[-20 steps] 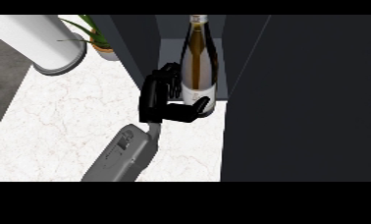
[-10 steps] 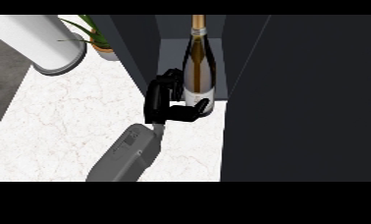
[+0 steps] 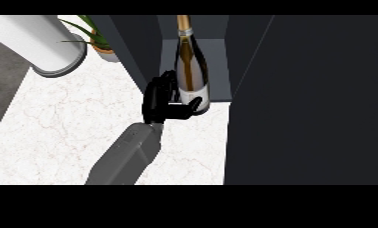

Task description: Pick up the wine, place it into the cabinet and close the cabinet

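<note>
L hand (image 3: 159,103) curled round wine (image 3: 190,72) low down, thumb across its front. Bottle upright at front edge of cabinet (image 3: 136,47) opening, touching hand on bottle's L side. R hand unseen. Door (image 3: 303,97) prob. open, far R.

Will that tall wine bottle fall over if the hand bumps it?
Probably, if bumped high: the wine bottle is tall with a narrow base. It looks like glass, so likely slippery and breakable. The hand holds it low, which should help.
</note>
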{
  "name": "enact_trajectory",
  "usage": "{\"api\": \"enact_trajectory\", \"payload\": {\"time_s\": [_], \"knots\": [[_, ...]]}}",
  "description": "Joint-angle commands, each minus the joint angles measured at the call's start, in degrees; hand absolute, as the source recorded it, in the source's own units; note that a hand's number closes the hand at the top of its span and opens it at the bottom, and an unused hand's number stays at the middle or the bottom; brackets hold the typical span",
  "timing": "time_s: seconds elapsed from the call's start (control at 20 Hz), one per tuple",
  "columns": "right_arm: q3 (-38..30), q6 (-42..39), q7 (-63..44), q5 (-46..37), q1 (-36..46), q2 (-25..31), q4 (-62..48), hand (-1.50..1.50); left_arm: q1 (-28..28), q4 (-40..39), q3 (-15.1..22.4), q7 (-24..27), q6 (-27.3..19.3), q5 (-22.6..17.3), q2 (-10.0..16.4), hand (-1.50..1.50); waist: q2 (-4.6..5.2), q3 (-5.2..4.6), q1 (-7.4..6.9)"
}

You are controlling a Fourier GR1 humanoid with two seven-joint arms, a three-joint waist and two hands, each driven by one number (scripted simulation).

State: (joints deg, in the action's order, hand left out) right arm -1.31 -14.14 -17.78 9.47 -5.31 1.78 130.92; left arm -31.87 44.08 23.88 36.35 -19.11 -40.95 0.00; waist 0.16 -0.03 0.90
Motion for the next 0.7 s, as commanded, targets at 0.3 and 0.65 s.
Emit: {"api": "enact_trajectory", "payload": {"time_s": [0.3,0.65], "knots": [[-1.55,-0.44,-1.65,2.96,-0.4,0.89,1.37,-1.5,-7.57,-11.91,1.93,2.9,5.08,-7.16,0.0,1.5,0.01,0.01,0.22],[0.52,-2.1,1.78,1.61,-0.64,0.0,-2.11,-1.5,-16.13,-19.24,2.32,5.39,5.81,-14.33,0.0,1.5,0.37,-0.03,1.41]]}}
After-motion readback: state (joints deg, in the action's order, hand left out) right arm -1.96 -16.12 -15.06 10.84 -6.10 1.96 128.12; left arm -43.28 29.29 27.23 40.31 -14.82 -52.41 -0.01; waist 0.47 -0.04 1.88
